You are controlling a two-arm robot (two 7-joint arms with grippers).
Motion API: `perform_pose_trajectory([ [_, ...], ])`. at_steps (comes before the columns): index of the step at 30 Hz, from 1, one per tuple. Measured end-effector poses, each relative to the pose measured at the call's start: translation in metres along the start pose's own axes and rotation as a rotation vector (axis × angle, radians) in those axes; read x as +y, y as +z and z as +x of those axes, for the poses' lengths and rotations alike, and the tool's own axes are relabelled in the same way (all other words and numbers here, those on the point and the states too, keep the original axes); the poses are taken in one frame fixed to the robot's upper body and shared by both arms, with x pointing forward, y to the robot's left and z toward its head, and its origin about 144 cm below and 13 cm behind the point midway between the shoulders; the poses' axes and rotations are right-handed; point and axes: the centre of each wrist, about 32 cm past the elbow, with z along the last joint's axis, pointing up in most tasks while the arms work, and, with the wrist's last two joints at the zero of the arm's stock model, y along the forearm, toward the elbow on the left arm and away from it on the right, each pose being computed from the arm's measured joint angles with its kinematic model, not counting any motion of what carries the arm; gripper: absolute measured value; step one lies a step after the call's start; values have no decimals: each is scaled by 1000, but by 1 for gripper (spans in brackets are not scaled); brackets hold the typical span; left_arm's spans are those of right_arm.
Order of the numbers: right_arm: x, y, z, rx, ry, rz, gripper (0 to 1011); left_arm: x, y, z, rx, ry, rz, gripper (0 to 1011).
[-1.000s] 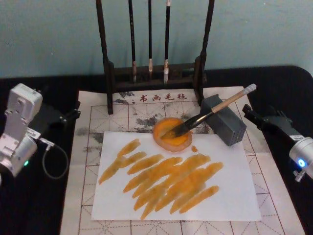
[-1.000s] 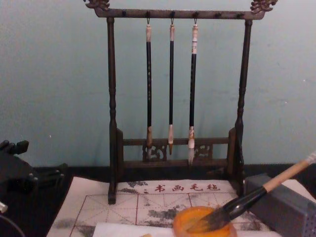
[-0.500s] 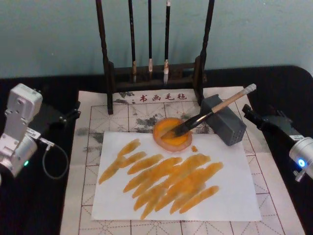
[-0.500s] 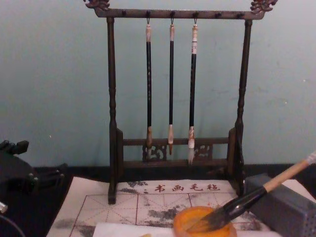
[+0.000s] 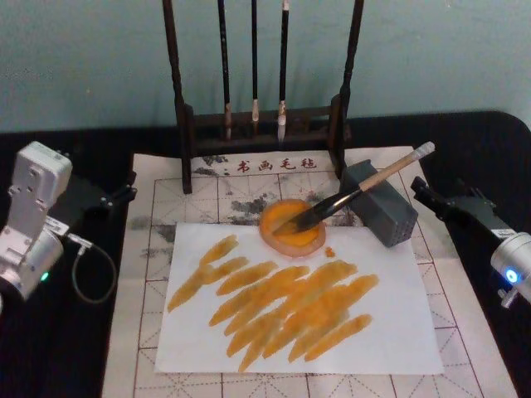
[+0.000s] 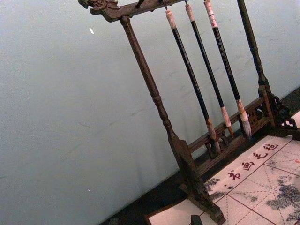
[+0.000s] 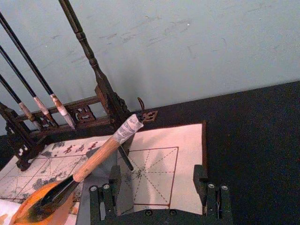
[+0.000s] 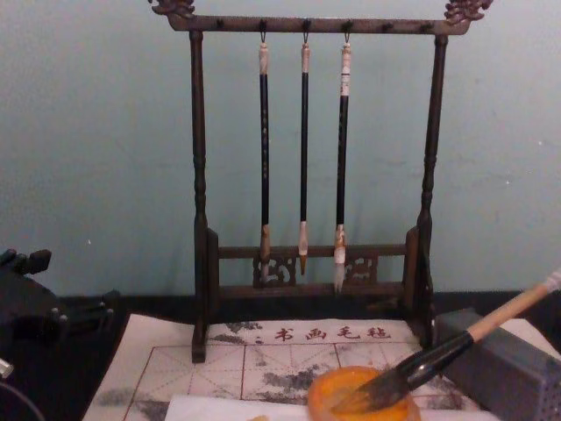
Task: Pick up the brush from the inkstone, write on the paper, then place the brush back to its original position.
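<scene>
Nothing had shifted since a second earlier: the large tan-handled brush with dark bristles (image 5: 353, 192) lay propped, bristles in the round orange ink dish (image 5: 291, 227), handle resting across the grey rectangular block (image 5: 380, 202). Just in front of the dish lay the white paper sheet (image 5: 390, 332), covered in orange strokes. Right of the block, the right gripper (image 5: 440, 199) sat with fingers spread, holding nothing. Well left of the dish, the left gripper (image 5: 112, 197) was parked; it was fully open.
</scene>
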Motion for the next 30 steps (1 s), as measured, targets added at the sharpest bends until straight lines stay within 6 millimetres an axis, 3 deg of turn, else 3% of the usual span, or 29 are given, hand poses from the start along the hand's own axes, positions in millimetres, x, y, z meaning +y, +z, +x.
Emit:
perform_pose_trajectory([
  [30, 0, 0, 0, 0, 0, 0, 1000, 0, 0, 0, 0, 0, 0, 1001],
])
